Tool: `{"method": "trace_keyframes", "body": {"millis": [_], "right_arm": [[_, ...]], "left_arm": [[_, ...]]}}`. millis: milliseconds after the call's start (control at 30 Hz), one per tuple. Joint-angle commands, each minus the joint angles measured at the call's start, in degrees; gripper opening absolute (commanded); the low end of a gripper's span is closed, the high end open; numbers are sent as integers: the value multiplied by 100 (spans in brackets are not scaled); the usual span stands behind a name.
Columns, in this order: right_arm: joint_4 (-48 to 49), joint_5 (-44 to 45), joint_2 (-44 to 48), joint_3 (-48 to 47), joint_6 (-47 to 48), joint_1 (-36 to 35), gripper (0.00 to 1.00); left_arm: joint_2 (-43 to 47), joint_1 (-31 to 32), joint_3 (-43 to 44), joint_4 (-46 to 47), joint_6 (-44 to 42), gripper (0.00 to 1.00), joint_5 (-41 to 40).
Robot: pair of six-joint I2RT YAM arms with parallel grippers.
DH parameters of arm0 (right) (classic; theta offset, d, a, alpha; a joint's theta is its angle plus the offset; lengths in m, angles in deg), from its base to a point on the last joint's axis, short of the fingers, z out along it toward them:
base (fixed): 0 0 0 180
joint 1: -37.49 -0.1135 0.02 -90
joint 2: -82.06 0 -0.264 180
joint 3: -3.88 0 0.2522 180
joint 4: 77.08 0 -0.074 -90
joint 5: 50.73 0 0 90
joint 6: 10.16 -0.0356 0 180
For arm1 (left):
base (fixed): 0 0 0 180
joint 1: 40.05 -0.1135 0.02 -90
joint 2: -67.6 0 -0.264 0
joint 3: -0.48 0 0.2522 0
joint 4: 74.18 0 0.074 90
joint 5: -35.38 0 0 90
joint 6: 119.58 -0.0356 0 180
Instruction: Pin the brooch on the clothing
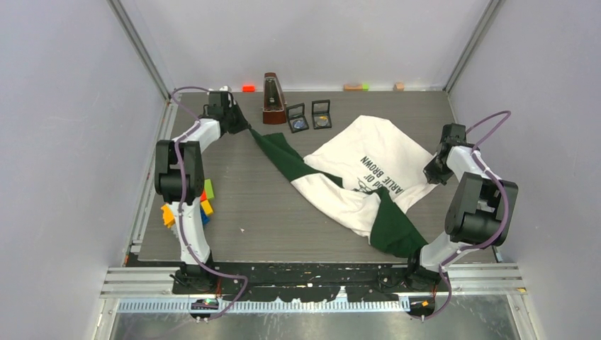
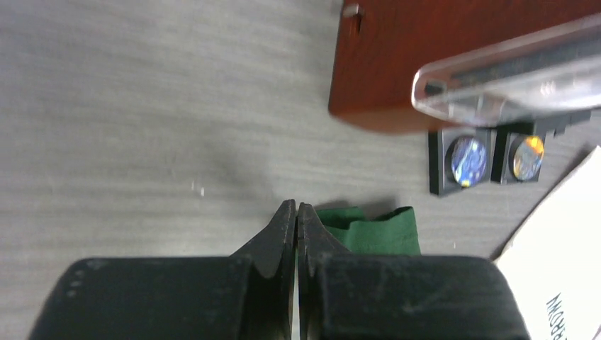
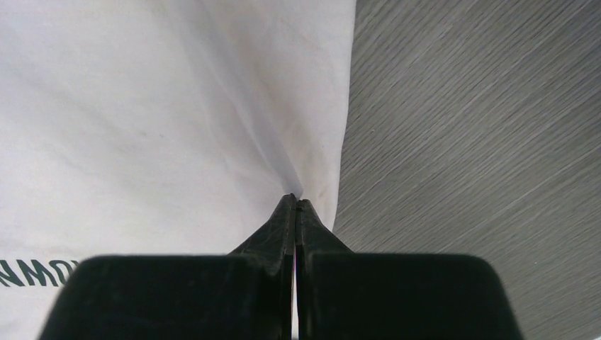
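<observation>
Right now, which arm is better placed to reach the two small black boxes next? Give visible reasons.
Left. The left gripper, shut on the T-shirt's green sleeve, sits beside the boxes; the right gripper pinches the white edge farther away.

T-shirt (image 1: 354, 149): white body, dark green sleeves (image 1: 280, 152), black lettering and a small dark print on the chest.
Table (image 1: 248, 205): grey, fine streaked grain.
Far edge: reddish-brown wooden case (image 1: 272, 99). Two black boxes (image 1: 298, 118), one with a blue mottled brooch (image 2: 468, 159), the other with a gold-orange brooch (image 2: 529, 157). Small red-orange block (image 1: 248, 88).
Left edge: blocks (image 1: 205, 202) in yellow, green, blue, orange.
Black: left gripper (image 2: 296, 212), right gripper (image 3: 295, 202).
</observation>
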Motion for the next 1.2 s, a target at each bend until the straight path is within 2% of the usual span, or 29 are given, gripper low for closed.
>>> {"method": "trace_keyframes", "body": {"millis": [0, 367, 533, 567, 600, 633, 700, 733, 800, 867, 1000, 1100, 1167], "right_arm": [[206, -119, 221, 89, -170, 1, 1], [269, -180, 127, 33, -265, -166, 1], [356, -94, 251, 69, -404, -162, 1], [360, -84, 294, 83, -400, -164, 1], [347, -66, 363, 79, -395, -162, 3], [291, -57, 447, 59, -350, -162, 6], [167, -72, 585, 6, -259, -169, 27], [84, -96, 641, -12, -224, -178, 44], [-6, -132, 901, -35, -121, -290, 58], [-31, -136, 1243, -20, 16, -507, 67], [113, -521, 1837, 50, 393, -1132, 75], [289, -1691, 1840, 96, 405, -1420, 76], [441, -2136, 1676, 140, 392, -1603, 76]], "left_arm": [[-463, -104, 867, 225, -166, 0, 44], [-1587, -364, 2602, 157, -211, 0, -55], [-1970, -397, 3343, -220, -361, 0, -96], [-2020, -397, 3498, -356, -383, 5, -38], [-2038, -397, 3581, -446, -403, 16, 14], [-1996, -397, 3563, -469, -415, 33, 69], [-1717, -397, 3281, -375, -417, 64, 90], [-1549, -397, 2971, -295, -416, 71, 59], [-1117, -397, 2473, -163, -429, 79, -1], [-648, -397, 1977, -127, -434, 83, -30], [307, -397, 1022, -415, -396, 87, 177], [990, -397, 406, -925, -299, 87, 483], [1450, -397, -45, -1166, -245, 87, 738]]}}
